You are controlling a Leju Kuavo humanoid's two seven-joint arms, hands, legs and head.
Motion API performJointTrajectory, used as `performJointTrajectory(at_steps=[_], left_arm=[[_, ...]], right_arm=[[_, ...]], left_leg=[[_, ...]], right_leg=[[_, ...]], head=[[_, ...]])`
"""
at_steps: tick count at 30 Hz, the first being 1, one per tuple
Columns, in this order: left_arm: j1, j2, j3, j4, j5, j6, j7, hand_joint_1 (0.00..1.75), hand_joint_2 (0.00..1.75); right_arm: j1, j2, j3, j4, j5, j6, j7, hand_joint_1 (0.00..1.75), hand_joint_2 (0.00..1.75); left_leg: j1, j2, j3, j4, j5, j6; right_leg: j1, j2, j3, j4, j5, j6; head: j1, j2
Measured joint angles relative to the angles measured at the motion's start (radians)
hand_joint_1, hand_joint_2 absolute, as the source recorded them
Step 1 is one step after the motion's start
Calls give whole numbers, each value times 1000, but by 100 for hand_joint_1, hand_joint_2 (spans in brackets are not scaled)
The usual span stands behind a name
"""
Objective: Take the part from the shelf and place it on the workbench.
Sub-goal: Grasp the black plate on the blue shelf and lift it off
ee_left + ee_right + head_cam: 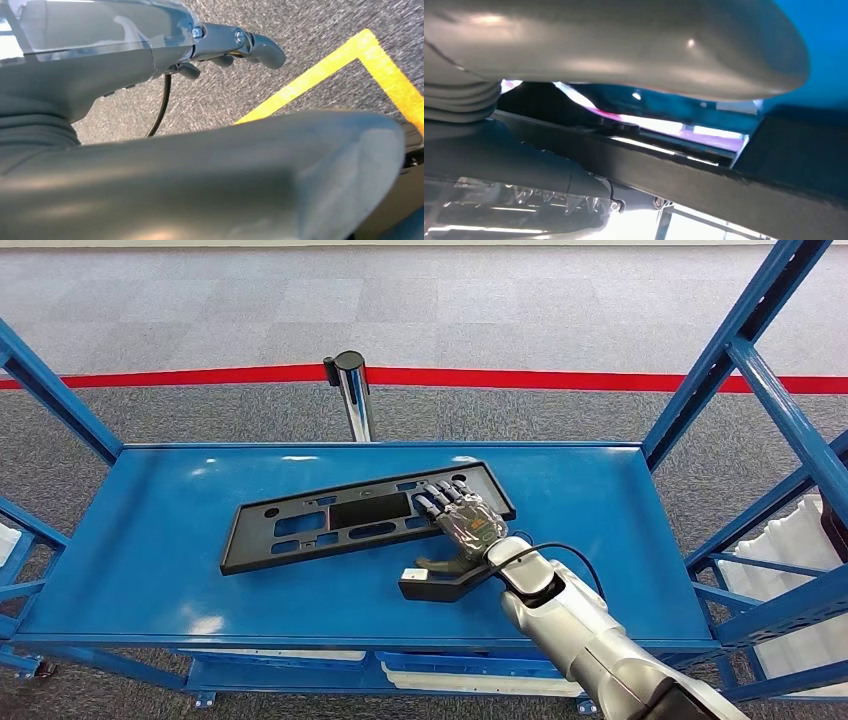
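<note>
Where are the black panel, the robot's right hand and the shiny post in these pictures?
black panel (pixel 300 527): head view, on its flat face left of the middle cutout.
right hand (pixel 462 518): head view, on the back of the hand lying over the panel's right end.
post (pixel 354 400): head view, on its chrome shaft behind the shelf.

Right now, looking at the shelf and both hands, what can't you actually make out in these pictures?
- Head view: whether the right hand grips the black panel or just rests on it; its fingers cover the contact.
- Right wrist view: the panel's shape; too close, hidden by the thumb.
- Left wrist view: what the left hand fingers do; the thumb blocks most of it.
- Head view: most of the lower shelf, hidden under the top shelf.
</note>
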Motion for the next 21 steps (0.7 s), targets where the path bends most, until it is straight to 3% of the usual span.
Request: performJointTrajectory(at_steps=[4,8,21], left_arm=[[0,0,0,0,-3,0,-2,0,0],[0,0,0,0,-9,0,-8,0,0],[0,0,0,0,-31,0,-8,0,0]], right_arm=[[-3,15,-2,31,-15,-1,-19,0,0],[-1,24,-18,46,-49,-11,-58,0,175],[15,33,-51,48,-77,-44,-108,0,175]], left_leg=[[0,0,0,0,0,0],[0,0,0,0,0,0],[0,0,0,0,0,0]], right_leg=[[0,0,0,0,0,0],[0,0,0,0,0,0],[0,0,0,0,0,0]], head=[[0,0],[0,0],[0,0]])
